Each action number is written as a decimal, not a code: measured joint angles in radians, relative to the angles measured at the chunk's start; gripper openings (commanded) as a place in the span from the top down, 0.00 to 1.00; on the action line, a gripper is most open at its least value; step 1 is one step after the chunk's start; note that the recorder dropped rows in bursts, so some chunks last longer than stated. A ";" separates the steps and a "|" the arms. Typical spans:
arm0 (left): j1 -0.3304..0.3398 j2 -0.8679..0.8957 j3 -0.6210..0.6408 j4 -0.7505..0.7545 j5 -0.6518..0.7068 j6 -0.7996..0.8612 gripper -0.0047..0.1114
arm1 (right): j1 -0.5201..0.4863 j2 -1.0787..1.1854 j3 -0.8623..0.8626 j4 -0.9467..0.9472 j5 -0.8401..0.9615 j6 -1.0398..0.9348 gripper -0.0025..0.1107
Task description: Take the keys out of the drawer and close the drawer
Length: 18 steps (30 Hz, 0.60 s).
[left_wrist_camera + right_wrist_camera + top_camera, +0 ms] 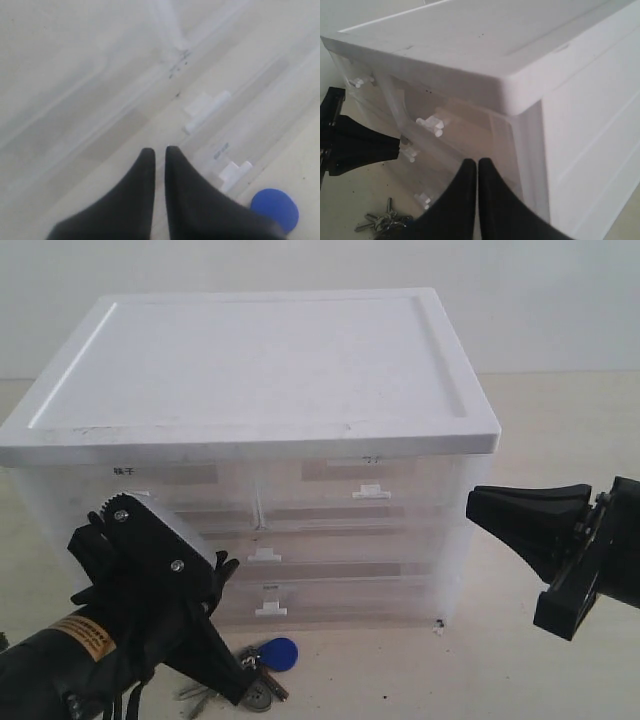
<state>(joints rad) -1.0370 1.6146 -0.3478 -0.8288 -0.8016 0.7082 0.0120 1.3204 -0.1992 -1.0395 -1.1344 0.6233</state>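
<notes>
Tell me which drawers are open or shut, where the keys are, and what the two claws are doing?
Middle drawer: shut, flush with the front.
Top drawers: both shut.
Bottom drawer: shut.
Keys: out, lying on the table in front of the cabinet.
Left gripper: fingers almost together, empty.
Right gripper: shut, empty.

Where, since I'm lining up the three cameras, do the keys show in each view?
Exterior view: the keys lie low, left of centre, in front of the cabinet.
Left wrist view: only their blue fob shows, in the bottom right corner.
Right wrist view: the silver keys sit at the bottom left edge.
Shared landmark: the bottom drawer's white tab handle, close to the keys in all three.
</notes>
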 measured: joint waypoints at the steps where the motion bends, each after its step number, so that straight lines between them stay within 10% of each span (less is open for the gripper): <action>1: 0.000 0.000 0.000 0.002 0.000 -0.011 0.92 | 0.000 0.000 0.000 0.000 0.000 0.000 0.98; 18: -0.185 -0.422 0.068 -0.030 0.031 0.066 0.92 | 0.000 -0.123 0.000 0.000 0.023 -0.019 0.98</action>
<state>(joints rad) -1.2224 1.1922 -0.2796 -0.8587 -0.7701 0.7746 0.0120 1.1970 -0.1992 -1.0395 -1.1113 0.6044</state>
